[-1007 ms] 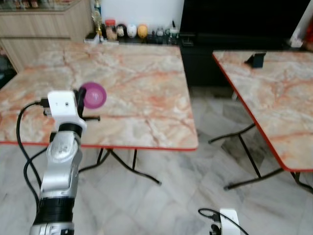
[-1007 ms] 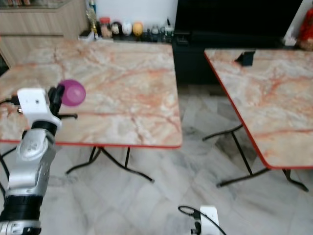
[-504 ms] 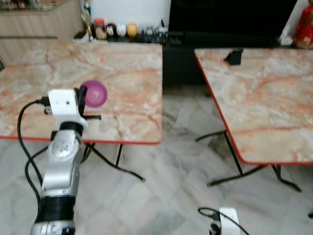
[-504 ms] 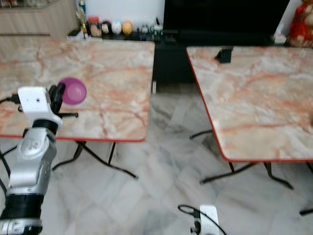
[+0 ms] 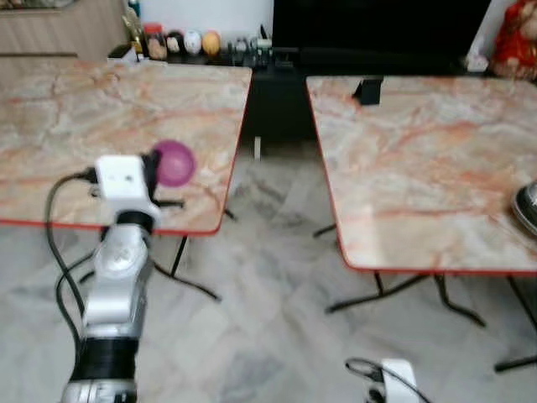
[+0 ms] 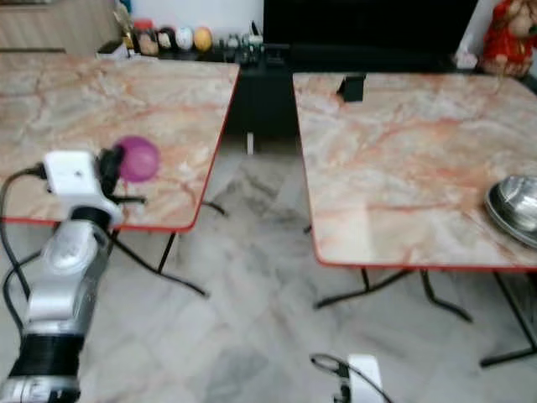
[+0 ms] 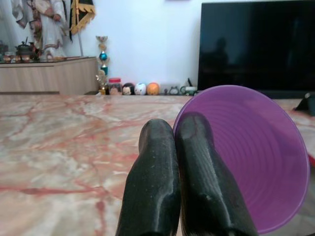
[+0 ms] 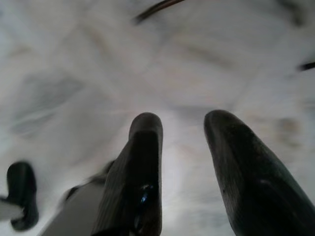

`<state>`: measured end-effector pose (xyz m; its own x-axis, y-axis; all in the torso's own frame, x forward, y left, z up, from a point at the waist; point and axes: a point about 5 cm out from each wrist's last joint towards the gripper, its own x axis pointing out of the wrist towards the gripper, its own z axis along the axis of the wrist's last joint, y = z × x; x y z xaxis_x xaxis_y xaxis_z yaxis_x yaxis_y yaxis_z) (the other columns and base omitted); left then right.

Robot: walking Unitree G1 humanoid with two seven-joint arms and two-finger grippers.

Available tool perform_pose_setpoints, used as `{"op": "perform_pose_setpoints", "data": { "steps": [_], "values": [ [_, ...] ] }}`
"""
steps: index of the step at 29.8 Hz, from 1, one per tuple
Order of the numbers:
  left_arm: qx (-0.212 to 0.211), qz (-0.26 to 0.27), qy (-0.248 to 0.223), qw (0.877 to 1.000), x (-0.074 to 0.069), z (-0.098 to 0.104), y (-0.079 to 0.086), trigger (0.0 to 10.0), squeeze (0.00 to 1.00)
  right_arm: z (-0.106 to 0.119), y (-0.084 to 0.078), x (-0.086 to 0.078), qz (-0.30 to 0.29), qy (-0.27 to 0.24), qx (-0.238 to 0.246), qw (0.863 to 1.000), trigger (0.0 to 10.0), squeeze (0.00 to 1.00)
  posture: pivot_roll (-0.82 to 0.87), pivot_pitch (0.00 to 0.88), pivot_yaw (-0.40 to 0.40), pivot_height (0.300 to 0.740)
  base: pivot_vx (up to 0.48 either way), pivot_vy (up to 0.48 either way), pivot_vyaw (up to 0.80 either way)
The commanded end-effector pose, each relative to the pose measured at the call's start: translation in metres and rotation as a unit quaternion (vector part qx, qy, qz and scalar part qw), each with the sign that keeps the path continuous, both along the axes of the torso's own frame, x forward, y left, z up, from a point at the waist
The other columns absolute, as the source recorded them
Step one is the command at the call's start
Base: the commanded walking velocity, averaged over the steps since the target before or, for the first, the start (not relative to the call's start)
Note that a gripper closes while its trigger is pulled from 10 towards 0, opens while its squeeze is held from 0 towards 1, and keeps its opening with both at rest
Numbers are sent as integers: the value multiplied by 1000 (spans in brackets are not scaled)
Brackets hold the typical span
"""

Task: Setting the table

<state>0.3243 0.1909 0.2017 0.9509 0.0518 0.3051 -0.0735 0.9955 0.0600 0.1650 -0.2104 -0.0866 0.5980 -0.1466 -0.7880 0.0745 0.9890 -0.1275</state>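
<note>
Early in the task, by my read: nothing purple is set down anywhere yet. The left gripper (image 7: 170,182) has its two fingers pressed together on the rim of a purple bowl (image 7: 251,157), held up in the air at the left-centre of the eye views, over the near edge of the left table (image 5: 101,109). That table has a bare marble top; small jars and figurines (image 5: 180,42) sit on the dark shelf behind it at the upper left. The right table (image 5: 419,159) fills the right half of the frame, with a small dark stand (image 5: 367,90) near its far edge and a metal bowl (image 6: 513,206) at its right edge. So one dish looks placed and the purple one is left to put down; which table it goes to I can't tell.

The right gripper (image 8: 184,147) hangs idle, fingers apart with nothing between them, over blurred pale floor tiles (image 8: 74,73).

View differences: the right eye view shows most of the metal bowl, while the left eye view catches just a sliver at its right edge. The left wrist view shows the pinch on the bowl's rim close up, plus a dark TV screen (image 7: 256,44) and a wooden sideboard (image 7: 49,76) behind the table. The eye views show the silver left arm (image 5: 117,285) and a bit of the right arm's wrist (image 5: 394,378) at the bottom.
</note>
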Motion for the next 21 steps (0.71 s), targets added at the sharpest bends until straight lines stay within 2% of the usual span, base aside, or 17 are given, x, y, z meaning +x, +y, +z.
{"op": "perform_pose_setpoints", "data": {
  "steps": [1,4,21],
  "values": [
    [2,12,-5,1000,-1,3,6,10000,0,-1,6,1,8,-2,4,1000,10000,0,107,0,-40,728,0,-319,531],
    [3,12,-5,1000,-1,3,7,10000,0,-1,6,1,11,3,4,1000,10000,0,107,0,-40,728,0,-316,719],
    [7,7,2,1000,-2,-2,7,10000,0,-2,7,-2,-2,2,15,1000,10000,0,100,0,-39,728,0,-313,0]
  ]
}}
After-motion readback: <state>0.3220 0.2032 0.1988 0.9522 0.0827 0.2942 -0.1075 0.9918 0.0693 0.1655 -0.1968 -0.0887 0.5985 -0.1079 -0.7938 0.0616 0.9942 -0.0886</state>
